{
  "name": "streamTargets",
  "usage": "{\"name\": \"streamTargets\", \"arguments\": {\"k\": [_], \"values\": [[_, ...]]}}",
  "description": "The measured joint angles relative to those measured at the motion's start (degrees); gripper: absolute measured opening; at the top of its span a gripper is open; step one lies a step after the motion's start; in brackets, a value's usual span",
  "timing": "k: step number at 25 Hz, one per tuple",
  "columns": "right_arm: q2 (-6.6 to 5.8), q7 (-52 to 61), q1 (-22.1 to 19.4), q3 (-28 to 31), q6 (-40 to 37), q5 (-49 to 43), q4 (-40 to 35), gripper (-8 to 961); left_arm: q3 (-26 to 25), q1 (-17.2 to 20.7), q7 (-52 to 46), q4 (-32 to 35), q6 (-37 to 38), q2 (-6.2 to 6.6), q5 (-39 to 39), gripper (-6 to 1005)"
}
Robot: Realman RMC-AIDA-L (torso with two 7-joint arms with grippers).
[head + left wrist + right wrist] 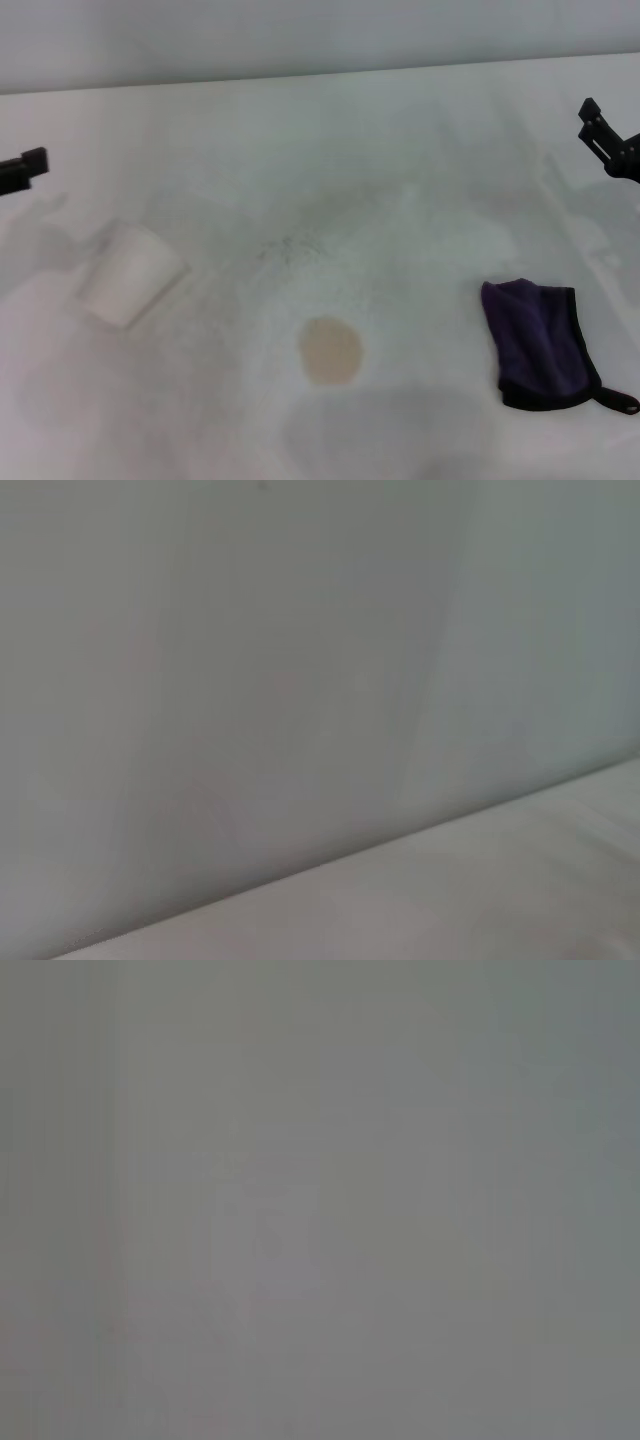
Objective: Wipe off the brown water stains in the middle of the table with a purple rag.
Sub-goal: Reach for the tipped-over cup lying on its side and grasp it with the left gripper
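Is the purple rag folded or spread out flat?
Folded. The purple rag lies bunched on the table, layers doubled over, its black trim curving round one side, right of the brown stain.

Table [420, 150] matt white, smooth; purple rag [535, 340] soft cloth, black trim; cup [128, 272] matt white.
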Motion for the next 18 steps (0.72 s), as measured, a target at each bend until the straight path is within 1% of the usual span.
{"name": "streamTargets", "arguments": {"k": [1,4,5,6,7,8,11,13,18], "values": [[0.00,0.0,0.0,0.0,-0.1,0.0,0.0,876,-2.7,-0.4,-3.5,2.9,3.7,0.03,2.9,878],[0.00,0.0,0.1,0.4,-0.1,0.2,-0.2,876,-6.7,-1.2,-9.4,7.6,9.5,0.19,8.1,878],[0.02,0.0,0.1,0.7,-0.1,0.2,-0.3,876,-6.7,-1.2,-9.4,7.6,9.5,0.19,8.1,878],[0.05,0.0,0.1,1.0,-0.1,0.2,-0.3,876,-8.9,-2.4,-14.5,11.1,13.7,0.56,13.4,879],[0.06,0.0,0.1,1.2,-0.1,0.2,-0.4,876,-9.2,-2.7,-15.2,11.5,14.3,0.66,14.3,879],[0.07,0.0,0.0,1.3,-0.1,0.2,-0.4,876,-9.9,-3.6,-17.3,12.3,16.1,0.93,17.1,879],[0.08,0.0,0.0,1.4,-0.1,0.2,-0.4,877,-10.8,-6.2,-20.2,11.2,19.8,1.48,22.0,879],[0.12,0.0,0.0,1.4,-0.2,0.2,-0.3,877,-10.9,-7.8,-20.4,9.0,20.9,1.51,24.6,879],[0.18,0.0,0.0,1.4,-0.8,0.1,-0.3,877,-10.1,-10.7,-18.3,3.2,20.8,0.55,28.0,880]]}}
